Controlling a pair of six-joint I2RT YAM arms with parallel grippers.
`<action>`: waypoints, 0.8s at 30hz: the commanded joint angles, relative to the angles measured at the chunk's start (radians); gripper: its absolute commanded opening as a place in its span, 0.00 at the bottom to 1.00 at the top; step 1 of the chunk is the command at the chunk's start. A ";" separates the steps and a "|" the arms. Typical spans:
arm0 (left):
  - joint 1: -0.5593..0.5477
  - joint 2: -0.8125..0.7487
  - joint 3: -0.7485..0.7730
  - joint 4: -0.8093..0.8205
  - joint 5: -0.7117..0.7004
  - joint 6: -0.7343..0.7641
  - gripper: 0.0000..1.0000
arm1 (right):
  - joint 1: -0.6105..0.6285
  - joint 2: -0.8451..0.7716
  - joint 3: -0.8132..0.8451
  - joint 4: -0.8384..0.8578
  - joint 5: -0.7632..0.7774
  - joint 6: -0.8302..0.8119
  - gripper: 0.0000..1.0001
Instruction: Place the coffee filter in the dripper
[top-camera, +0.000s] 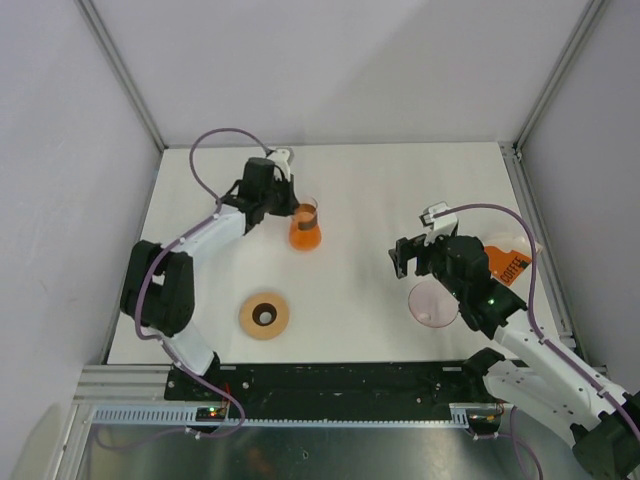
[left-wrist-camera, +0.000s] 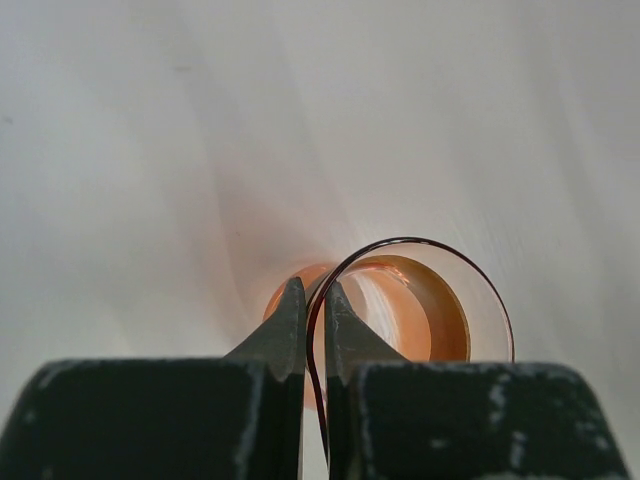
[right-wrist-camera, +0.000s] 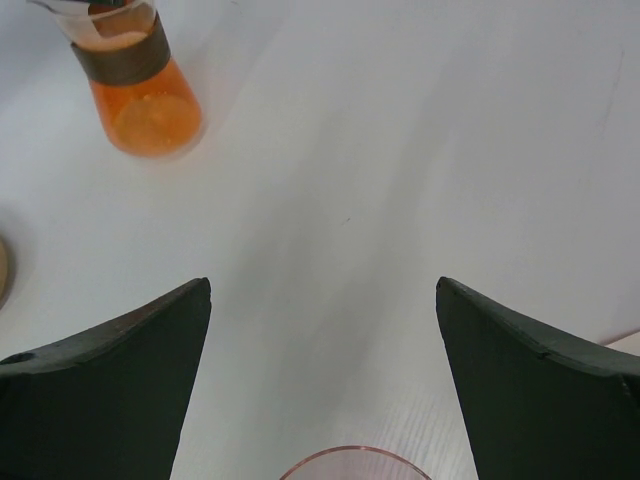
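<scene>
from above, the dripper (top-camera: 432, 303) sits on the bench (top-camera: 350, 180) just on the base side of the right fingers (top-camera: 401, 260), well apart from the left fingers (top-camera: 290, 209) at the orange glass carafe (top-camera: 305, 232). i cannot make out the coffee filter, which is perhaps hidden by the right arm near the coffee packet (top-camera: 512, 268). left wrist: the fingers are pinched shut on the carafe's thin rim. right wrist: the fingers are spread wide and empty, with the dripper rim centred between them at the near edge.

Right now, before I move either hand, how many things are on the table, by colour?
Orange: 2 (flask, packet)
Tan: 1 (ring)
Clear pink: 1 (dripper)
Total: 4 that I can make out; the right arm hides part of the packet.
</scene>
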 joint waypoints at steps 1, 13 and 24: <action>-0.058 -0.099 -0.060 0.121 0.003 0.000 0.00 | 0.007 -0.023 0.038 -0.020 0.032 0.029 0.99; -0.177 -0.177 -0.286 0.380 0.049 0.006 0.00 | 0.013 -0.043 0.038 -0.022 0.012 0.032 0.99; -0.221 -0.169 -0.335 0.445 0.070 0.041 0.21 | 0.036 -0.033 0.038 0.010 -0.012 0.025 0.99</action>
